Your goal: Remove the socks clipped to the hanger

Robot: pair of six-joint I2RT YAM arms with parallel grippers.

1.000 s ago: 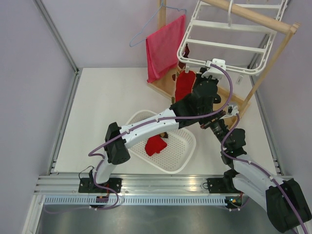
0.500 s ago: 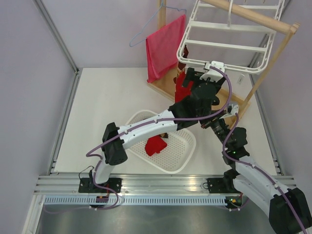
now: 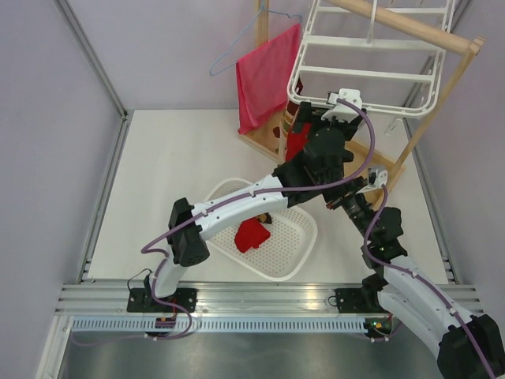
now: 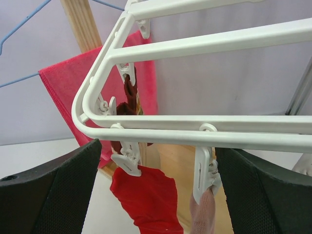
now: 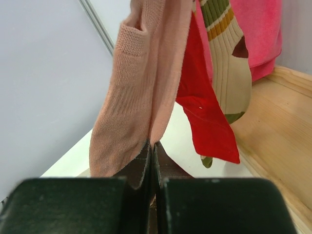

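Observation:
The white hanger (image 4: 195,132) hangs from the wooden stand, its front bar crossing the left wrist view. My left gripper (image 4: 158,151) is open just below that bar, its fingers either side of two clips. One clip holds a red sock (image 4: 146,200), the other (image 4: 202,170) a pale pink sock (image 4: 204,214). A brown patterned sock (image 4: 130,97) hangs from a clip further back. My right gripper (image 5: 152,146) is shut on the lower part of the pink sock (image 5: 141,87), with the red sock (image 5: 209,126) and a striped sock (image 5: 229,63) beside it. Another red sock (image 3: 252,234) lies in the basket.
A white mesh basket (image 3: 293,260) sits on the table under the left arm. A pink-red towel (image 3: 268,75) and a blue wire hanger (image 3: 229,59) hang at the back. The wooden stand (image 3: 442,87) and its base board (image 5: 278,126) are at the right.
My left gripper has opened from nearly shut and risen slightly toward the frame. The hanger frame has swung back a little. The right gripper stays shut on the pink sock.

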